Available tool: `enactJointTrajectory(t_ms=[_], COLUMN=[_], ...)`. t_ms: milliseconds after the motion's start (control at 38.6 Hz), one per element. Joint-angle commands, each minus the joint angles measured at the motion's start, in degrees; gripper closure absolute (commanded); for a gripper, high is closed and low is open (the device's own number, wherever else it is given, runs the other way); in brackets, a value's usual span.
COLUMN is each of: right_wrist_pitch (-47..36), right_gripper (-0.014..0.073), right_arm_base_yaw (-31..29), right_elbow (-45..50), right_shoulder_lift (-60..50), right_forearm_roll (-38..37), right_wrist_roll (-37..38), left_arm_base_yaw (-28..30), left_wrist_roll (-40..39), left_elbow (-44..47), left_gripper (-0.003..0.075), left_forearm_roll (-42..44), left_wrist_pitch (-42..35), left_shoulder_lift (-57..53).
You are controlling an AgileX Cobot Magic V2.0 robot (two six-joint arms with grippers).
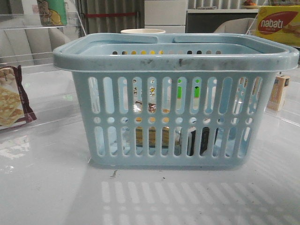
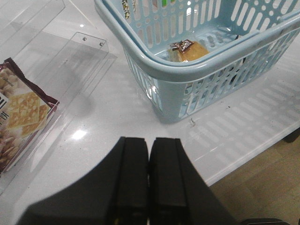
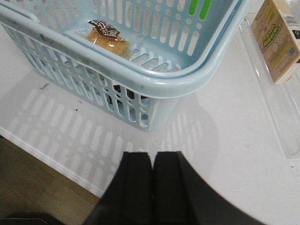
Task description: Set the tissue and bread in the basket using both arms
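The pale blue basket point(image 1: 173, 61) stands in the middle of the white table; it also shows in the left wrist view point(image 2: 154, 65) and the right wrist view point(image 3: 154, 82). The bread point(image 2: 190, 49) lies on the basket floor, also in the right wrist view point(image 3: 108, 38) and behind the slots in the front view point(image 1: 157, 138). The tissue shows as a dark pack through the slots point(image 1: 199, 140), also in the right wrist view point(image 3: 117, 96). My left gripper point(image 2: 150, 140) is shut and empty, back from the basket's left corner. My right gripper point(image 3: 152, 154) is shut and empty, back from its right corner.
A maroon-edged cracker packet point(image 1: 11, 101) lies in a clear tray at the left, also in the left wrist view point(image 2: 21, 115). A small tan carton point(image 1: 278, 92) stands at the right, also in the right wrist view point(image 3: 276, 37). A yellow Nabati box point(image 1: 277, 24) is back right. The table's front edge point(image 3: 51, 159) is near.
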Motion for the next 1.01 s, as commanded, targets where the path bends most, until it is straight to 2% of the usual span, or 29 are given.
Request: enactJointTrajectory(t_ms=[0,648,777,984], right_wrist_pitch=[-3.9,-3.8,-3.7,-3.7], right_gripper=[0.0538,0.0538,0.0538,0.0538], right_arm_base_yaw=[0.0,0.0,0.0,0.0], right_elbow=[-1.5,-1.5,-1.5,-1.5], right_shoulder_lift=[-0.1,-0.1,-0.1,-0.1], right_forearm_roll=[-0.6,-0.6,-0.6,-0.6], right_wrist_roll=[-0.5,-0.5,-0.5,-0.5], left_arm_base_yaw=[0.0,0.0,5.0,13.6], left_wrist_roll=[-0.1,-0.1,-0.1,5.3], left_elbow=[-1.5,-1.3,0.7,10.9], left_gripper=[0.0623,0.0624,0.0622,0.0621], left_forearm_roll=[-0.3,0.3,-1.1,-5.4], left_wrist_pitch=[-3.6,-3.6,-5.7,-19.5], left_shoulder_lift=[-0.1,-0.7,-3.6,-11.7])
